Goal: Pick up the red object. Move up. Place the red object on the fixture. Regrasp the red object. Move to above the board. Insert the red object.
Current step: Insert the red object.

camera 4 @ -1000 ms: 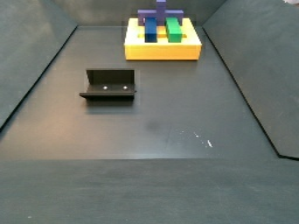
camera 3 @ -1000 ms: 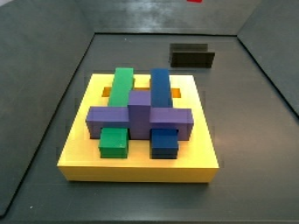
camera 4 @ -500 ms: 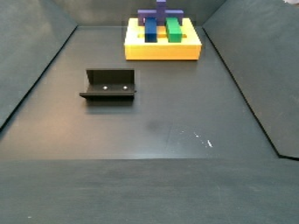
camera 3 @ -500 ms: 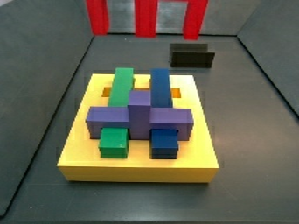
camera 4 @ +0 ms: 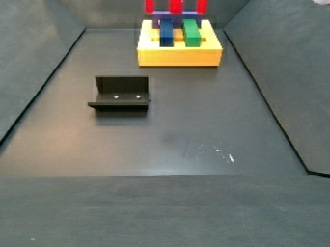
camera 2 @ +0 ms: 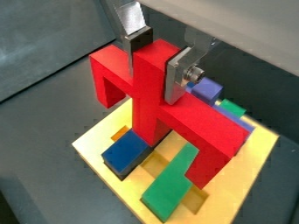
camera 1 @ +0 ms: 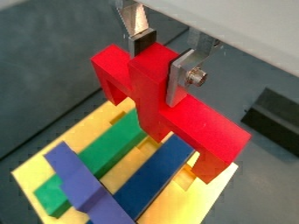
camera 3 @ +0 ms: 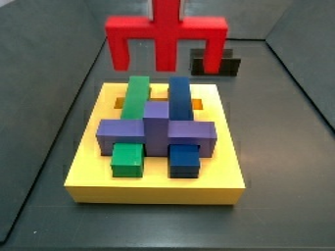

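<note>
In both wrist views my gripper [camera 1: 163, 57] [camera 2: 159, 59] is shut on the upright middle stem of the red object [camera 1: 193, 122] [camera 2: 140, 105]. Its silver fingers [camera 1: 184, 77] press the stem from both sides. The bar and prongs hang below. The red object [camera 3: 157, 34] [camera 4: 177, 8] floats above the far end of the yellow board [camera 3: 157, 188] [camera 4: 180, 58], prongs pointing down, apart from it. The gripper itself is cut off above both side views. The dark fixture [camera 4: 120, 94] [camera 3: 220, 67] stands empty on the floor, away from the board.
Long green [camera 3: 131, 98] and blue [camera 3: 181, 98] blocks lie in the board, crossed by a purple block [camera 3: 157, 127]. Grey walls rise around the dark floor [camera 4: 180, 145]. The fixture [camera 1: 274, 114] shows beyond the board in a wrist view.
The red object has come down: a second ago it was out of a side view, then only its prong tips showed, and now the whole piece hangs over the board's far end.
</note>
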Controlling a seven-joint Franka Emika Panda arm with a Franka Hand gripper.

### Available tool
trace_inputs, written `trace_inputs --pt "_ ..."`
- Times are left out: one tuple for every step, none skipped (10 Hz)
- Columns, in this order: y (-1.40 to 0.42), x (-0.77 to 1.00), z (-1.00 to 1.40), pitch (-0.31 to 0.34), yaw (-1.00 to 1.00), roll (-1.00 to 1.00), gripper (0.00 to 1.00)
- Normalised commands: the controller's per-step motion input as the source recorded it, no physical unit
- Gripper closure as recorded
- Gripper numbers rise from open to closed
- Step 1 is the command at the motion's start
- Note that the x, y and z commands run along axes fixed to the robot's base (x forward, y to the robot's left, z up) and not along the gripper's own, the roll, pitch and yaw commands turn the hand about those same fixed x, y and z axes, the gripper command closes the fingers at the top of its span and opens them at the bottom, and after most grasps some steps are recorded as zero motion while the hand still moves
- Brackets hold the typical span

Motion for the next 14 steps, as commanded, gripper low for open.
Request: trace_inputs --pt "0.34 0.0 -0.24 -0.061 -0.14 -0.45 1.0" --pt "0.25 0.0 0.0 -0.124 -0.07 -0.5 1.0" --pt "0.0 -0.02 -0.09 -0.143 0.0 -0.43 1.0" --pt "0.0 -0.17 -0.07 -0.181 0.0 -0.32 1.0" --pt "-0.03 -0.17 -0.31 -0.18 0.0 0.0 1.0" --pt "0.0 -0.16 -0.38 -0.123 0.0 0.08 1.0" --pt "0.0 -0.24 -0.3 -0.074 -0.04 0.33 1.0" --pt "-0.05 -0.19 -0.22 -0.057 -0.01 0.33 1.0" --pt "-0.05 -0.07 -0.27 -0.049 0.0 0.24 1.0" --pt "-0.06 -0.04 -0.28 -0.044 0.0 0.2 1.0" --pt "-0.04 0.1 -0.35 -0.014 0.0 0.17 1.0" --pt "0.0 0.23 -0.34 0.0 0.0 0.14 1.0" --pt "-0.01 0.14 -0.3 0.0 0.0 0.09 1.0" --pt "0.0 0.0 -0.3 -0.037 0.0 0.0 1.0"
